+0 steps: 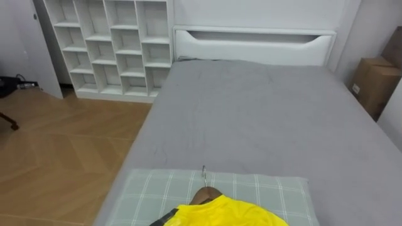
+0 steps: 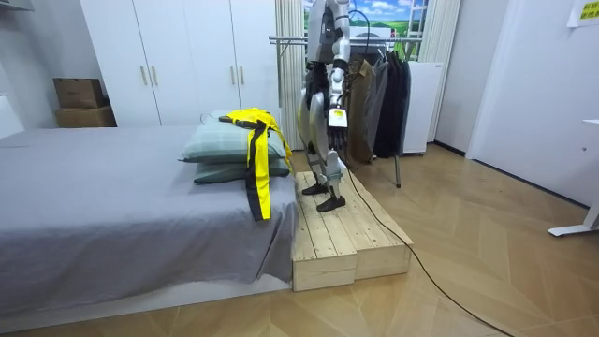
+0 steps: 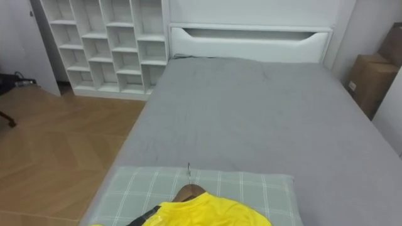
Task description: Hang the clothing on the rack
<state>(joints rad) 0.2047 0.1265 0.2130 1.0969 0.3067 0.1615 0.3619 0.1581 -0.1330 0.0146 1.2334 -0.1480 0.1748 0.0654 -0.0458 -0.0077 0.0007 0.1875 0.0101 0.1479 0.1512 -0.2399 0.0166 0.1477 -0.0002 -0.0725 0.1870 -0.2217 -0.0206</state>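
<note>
Left hand (image 2: 338, 124): hangs low beside the robot's hip, on the side nearer me. I see nothing dangling from it, and from here I cannot tell how far open it is.
Yellow garment (image 1: 229, 212): lies across the top pillow (image 1: 270, 188) right in front of the robot. One long end trails down over the edge of the bed (image 1: 251, 113).
Hanger (image 1: 204, 190): already inside the garment, with its brown wooden shoulders poking out at the collar. Its thin metal hook lies free on the pillow, pointing away from the robot.
Robot: stands upright on the wooden platform (image 2: 346, 229) at the pillow end of the bed, facing down its length.
Clothes rack (image 2: 290, 39): behind the robot, with dark clothes (image 2: 384, 94) on its far part.
Step in hand: I'd say reaching down to pick the garment up.
Doing it well: take the wooden neck just under the hook, not the cloth, so the garment stays seated. Lift straight up until the trailing end clears the bed edge, and keep the hook uncovered for the rail.
Watch for: the garment sliding off one shoulder, and the platform's edge when turning.
</note>
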